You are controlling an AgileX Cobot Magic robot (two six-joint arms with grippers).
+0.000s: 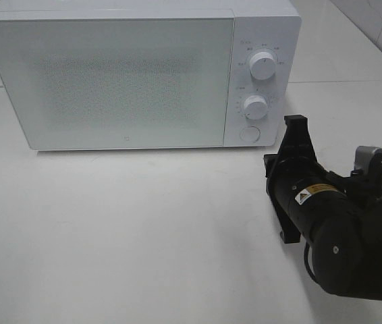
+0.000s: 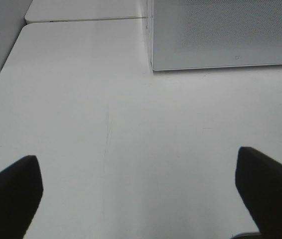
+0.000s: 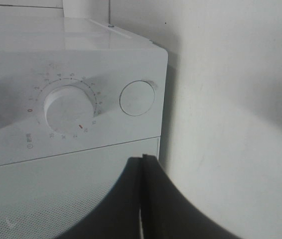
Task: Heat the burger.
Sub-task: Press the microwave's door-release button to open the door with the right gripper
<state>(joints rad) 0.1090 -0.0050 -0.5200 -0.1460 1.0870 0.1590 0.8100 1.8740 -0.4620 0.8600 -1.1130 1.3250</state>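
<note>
The burger is out of view in every frame. The white microwave (image 1: pixel 123 74) stands at the back of the table with its door closed. My right gripper (image 1: pixel 296 123) is shut with nothing between its fingers and sits just in front of the control panel's lower right corner. In the right wrist view the closed fingertips (image 3: pixel 143 167) point at the door edge below the round button (image 3: pixel 137 98) and the lower knob (image 3: pixel 70 107). My left gripper (image 2: pixel 138 191) stands open over bare table, its fingers (image 2: pixel 11 194) wide apart, with the microwave (image 2: pixel 225 35) ahead of it.
The control panel carries an upper knob (image 1: pixel 264 64), a lower knob (image 1: pixel 255 106) and the round button (image 1: pixel 249 133). White tabletop (image 1: pixel 123 229) spreads in front of the microwave. A second table (image 2: pixel 81 10) adjoins at the back.
</note>
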